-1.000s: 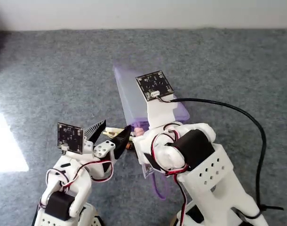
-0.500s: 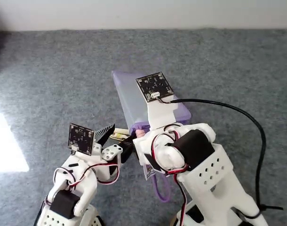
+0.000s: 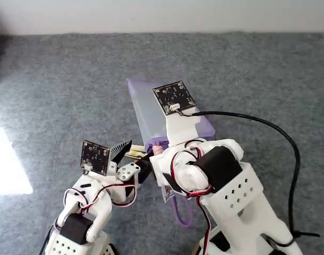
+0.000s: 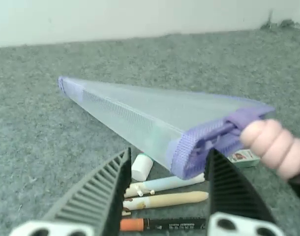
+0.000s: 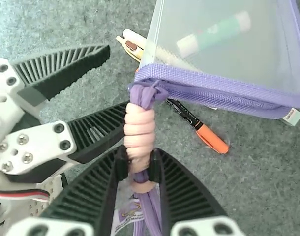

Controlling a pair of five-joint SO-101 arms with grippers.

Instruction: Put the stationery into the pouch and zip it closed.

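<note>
The translucent pouch (image 3: 150, 109) with purple trim lies on the grey carpet, its near end raised. My right gripper (image 5: 138, 157) is shut on the pink coiled pull (image 5: 138, 129) tied to the pouch's purple strap. My left gripper (image 4: 167, 162) is open just short of the pouch's near corner (image 4: 189, 147), touching nothing. A cream pen (image 4: 165, 200), a light blue pen (image 4: 165, 184), a white glue stick (image 4: 141, 167) and an orange-capped black marker (image 4: 155, 224) lie on the carpet under that raised end. The glue stick's green label (image 5: 214, 32) shows through the pouch wall.
Grey carpet (image 3: 56, 79) surrounds the pouch, with open room to the left, right and far side. A black cable (image 3: 268, 127) runs from the right arm's camera off to the right. The two arms stand close together at the near edge.
The left arm has moved right, closer to the pouch's near end, its gripper still open. The pouch has shifted slightly. The right gripper keeps its hold on the pull.
</note>
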